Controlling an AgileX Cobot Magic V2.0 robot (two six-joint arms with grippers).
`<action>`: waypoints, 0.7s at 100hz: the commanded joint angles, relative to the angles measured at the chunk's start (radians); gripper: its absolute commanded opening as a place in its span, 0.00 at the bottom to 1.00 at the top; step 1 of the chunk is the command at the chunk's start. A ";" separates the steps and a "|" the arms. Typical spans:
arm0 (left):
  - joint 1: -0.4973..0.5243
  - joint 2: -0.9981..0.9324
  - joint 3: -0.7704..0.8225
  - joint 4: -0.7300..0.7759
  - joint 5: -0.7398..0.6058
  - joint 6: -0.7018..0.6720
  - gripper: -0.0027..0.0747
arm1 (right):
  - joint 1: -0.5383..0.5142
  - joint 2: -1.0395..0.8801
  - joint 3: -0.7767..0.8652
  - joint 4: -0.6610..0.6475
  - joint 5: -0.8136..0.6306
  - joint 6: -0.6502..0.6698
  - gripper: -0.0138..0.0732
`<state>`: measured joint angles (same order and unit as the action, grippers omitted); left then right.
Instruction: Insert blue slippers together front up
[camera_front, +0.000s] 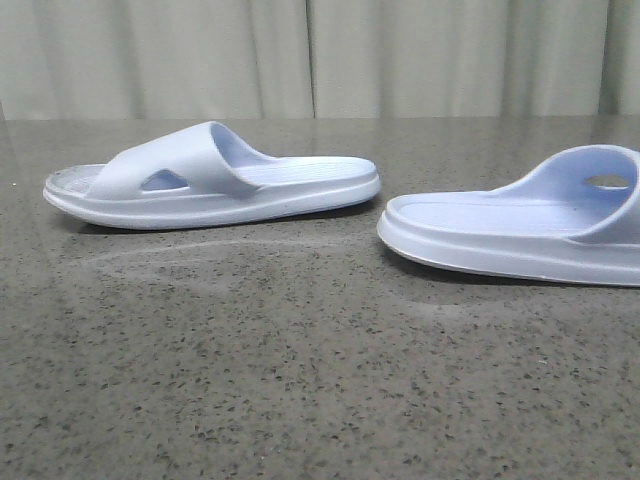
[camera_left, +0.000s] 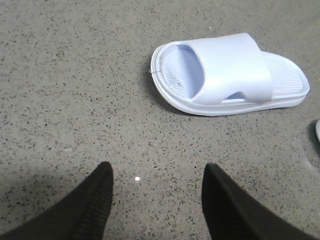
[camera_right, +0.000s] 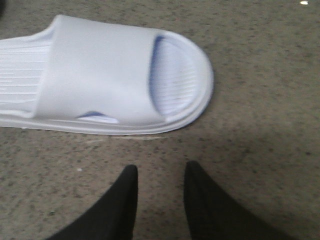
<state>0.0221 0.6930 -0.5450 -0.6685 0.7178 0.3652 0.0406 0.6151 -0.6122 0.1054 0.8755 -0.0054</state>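
Two blue slippers on speckled table (camera_front: 300, 380), left slipper (camera_front: 215, 180) whole, right slipper (camera_front: 520, 225) cut off at frame edge, left gripper (camera_left: 157, 200) open wide and empty, right gripper (camera_right: 160, 197) slightly parted, empty

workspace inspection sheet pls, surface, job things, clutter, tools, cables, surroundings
surface: grey speckled stone-look table, faint curved smear in front of the slippers
job's things: left slipper and right slipper, both sole down, apart, heels toward each other, toes outward; right one cut off by the front view's edge
clutter: nothing seen
grippers: left tool open, empty, short of the left slipper; right tool open, empty, short of the right slipper
cables: nothing seen
surroundings: pale curtain behind the table
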 joint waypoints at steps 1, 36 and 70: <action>0.003 0.006 -0.036 -0.044 -0.034 0.007 0.50 | -0.005 0.017 -0.069 -0.135 -0.011 0.076 0.42; 0.003 0.073 -0.036 -0.141 -0.006 0.100 0.50 | -0.005 0.108 -0.121 -0.096 -0.040 0.108 0.44; 0.003 0.146 -0.036 -0.229 -0.007 0.194 0.50 | -0.161 0.177 -0.121 0.043 -0.101 0.102 0.44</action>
<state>0.0221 0.8334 -0.5450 -0.8387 0.7429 0.5415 -0.0812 0.7684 -0.6980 0.0877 0.8437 0.1224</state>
